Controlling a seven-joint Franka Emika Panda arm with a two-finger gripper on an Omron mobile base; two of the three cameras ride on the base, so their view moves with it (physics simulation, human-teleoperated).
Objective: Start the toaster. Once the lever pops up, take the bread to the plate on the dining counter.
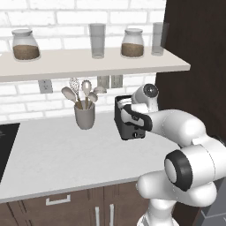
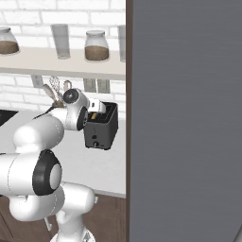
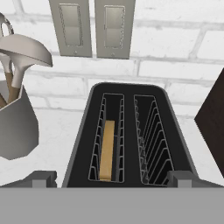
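- Hand view: looked straight down into toaster (image 3: 127,135), black, two slots, standing on counter (image 3: 52,131) near brick wall.
- Bread (image 3: 106,151) sat on edge in left slot of that view, tan, low in wire cage; right slot bare.
- Gripper (image 3: 111,177) hung just above toaster's near end, jaws wide apart, tips flanking body, clamped on nothing.
- Left base view: toaster (image 1: 129,123) seen behind forearm, right of utensil cup (image 1: 84,115); wrist poised over it.
- Right base view: toaster (image 2: 100,125) with small knob on front face, hand just left and above; dark cabinet side hid everything to right.
- Lever down, low on toaster's front face.
- Step judged: toaster already started, waiting for pop, bread not yet gripped.
- Next move judged: hold still above toaster until lever pops up, then grip bread.
- Risk judged: pushing light toaster along counter instead of gripping bread.
- Plate and dining counter lay elsewhere; drive needed later.
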